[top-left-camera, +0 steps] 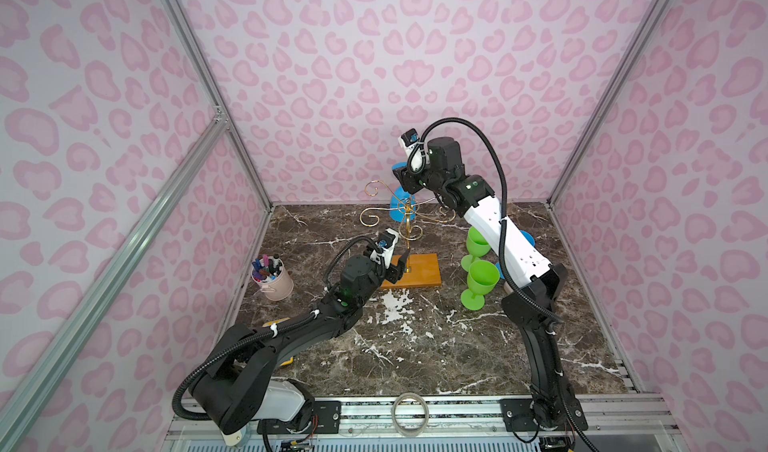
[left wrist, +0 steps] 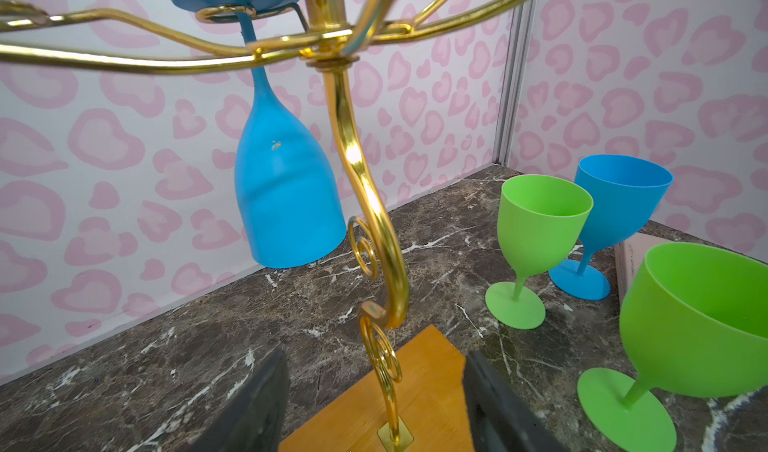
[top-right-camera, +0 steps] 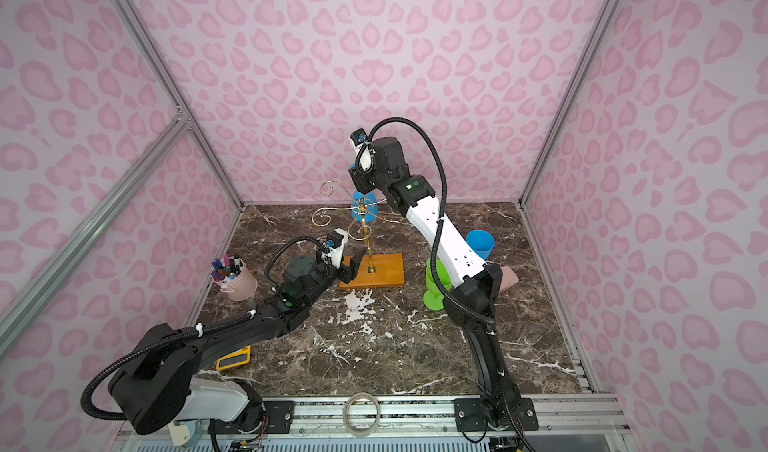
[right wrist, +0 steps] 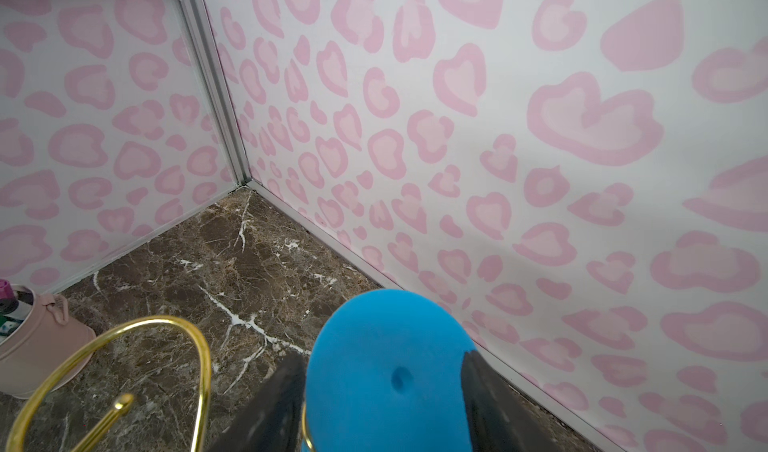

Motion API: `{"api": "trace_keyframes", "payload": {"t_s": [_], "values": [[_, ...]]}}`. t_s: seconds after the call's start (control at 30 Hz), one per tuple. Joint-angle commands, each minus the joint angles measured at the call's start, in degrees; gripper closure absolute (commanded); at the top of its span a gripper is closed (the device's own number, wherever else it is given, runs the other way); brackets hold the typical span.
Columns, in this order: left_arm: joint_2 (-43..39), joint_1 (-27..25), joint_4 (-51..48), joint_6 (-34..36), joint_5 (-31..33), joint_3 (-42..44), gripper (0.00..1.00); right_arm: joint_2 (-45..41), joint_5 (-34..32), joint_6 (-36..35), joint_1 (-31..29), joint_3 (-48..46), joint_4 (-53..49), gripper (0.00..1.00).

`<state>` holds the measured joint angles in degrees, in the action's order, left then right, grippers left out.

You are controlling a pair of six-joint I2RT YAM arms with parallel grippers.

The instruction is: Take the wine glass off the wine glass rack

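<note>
Standing on the marble tabletop (top-left-camera: 415,346), the wine glass rack (top-left-camera: 409,230) has its gold stem straddled by the left gripper (left wrist: 376,404), jaws parted around it; the blue wine glass (left wrist: 286,188) hangs upside down from a gold arm. Its foot (right wrist: 390,371) sits between the right gripper (right wrist: 384,387) fingers, which press both edges.

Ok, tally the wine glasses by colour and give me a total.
Blue: 2, the hanging blue glass upside down on the wine glass rack and the upright blue glass.
Green: 2, the back green glass and the front green glass, both upright.
Total: 4
</note>
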<state>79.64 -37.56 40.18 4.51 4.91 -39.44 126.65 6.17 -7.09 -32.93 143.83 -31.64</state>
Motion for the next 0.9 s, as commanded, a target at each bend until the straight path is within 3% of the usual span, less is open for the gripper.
{"api": "trace_keyframes", "payload": {"t_s": [0.0, 0.27, 0.33, 0.5, 0.87], "values": [[-0.54, 0.11, 0.51, 0.14, 0.44, -0.46, 0.32, -0.18, -0.72, -1.1, -0.05, -0.13, -1.13, 0.41], [-0.95, 0.12, 0.25, -0.03, 0.37, -0.37, 0.32, -1.32, -1.36, -1.61, 0.02, -2.12, -0.7, 0.47], [-1.02, 0.12, 0.16, -0.03, 0.37, -0.29, 0.32, -1.41, -1.09, -1.78, -0.03, -2.24, -0.85, 0.43], [-0.89, 0.1, 0.08, -0.21, 0.44, -0.35, 0.32, -1.33, 0.31, -2.31, -0.27, -2.24, -1.28, 0.19], [-1.22, 0.11, -0.44, 0.14, 0.62, -0.29, 0.33, -0.18, 1.37, -2.31, -0.76, -1.97, -0.2, 0.18]]}}
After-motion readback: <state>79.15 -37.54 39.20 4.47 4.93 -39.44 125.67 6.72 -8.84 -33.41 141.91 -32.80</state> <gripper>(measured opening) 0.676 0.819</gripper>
